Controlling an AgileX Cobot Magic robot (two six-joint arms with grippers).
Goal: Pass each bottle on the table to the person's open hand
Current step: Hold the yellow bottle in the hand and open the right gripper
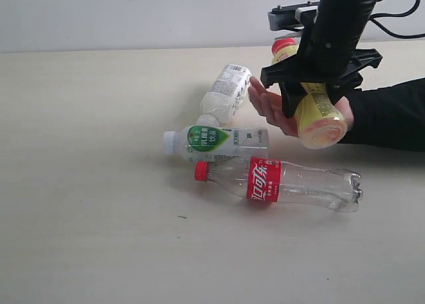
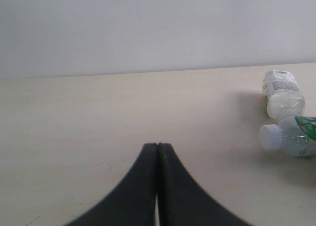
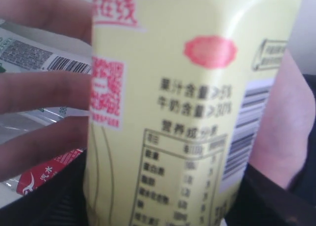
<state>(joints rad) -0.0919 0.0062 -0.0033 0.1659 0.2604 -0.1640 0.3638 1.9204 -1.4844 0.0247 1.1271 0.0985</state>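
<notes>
right claw (image 1: 313, 99) grips yellow bottle (image 1: 320, 123) at open hand (image 1: 269, 108).

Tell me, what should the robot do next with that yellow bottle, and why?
Probably open the right gripper and release: the yellow bottle it grips sits over, seemingly against, the person's open hand, whose fingers show beside it in the right wrist view.

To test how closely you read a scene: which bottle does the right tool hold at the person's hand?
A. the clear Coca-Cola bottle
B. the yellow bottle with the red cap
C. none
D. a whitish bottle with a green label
B: the right tool grips the yellow bottle with the red cap at the person's open hand, while the Coca-Cola bottle and the whitish bottles lie on the table.
</notes>
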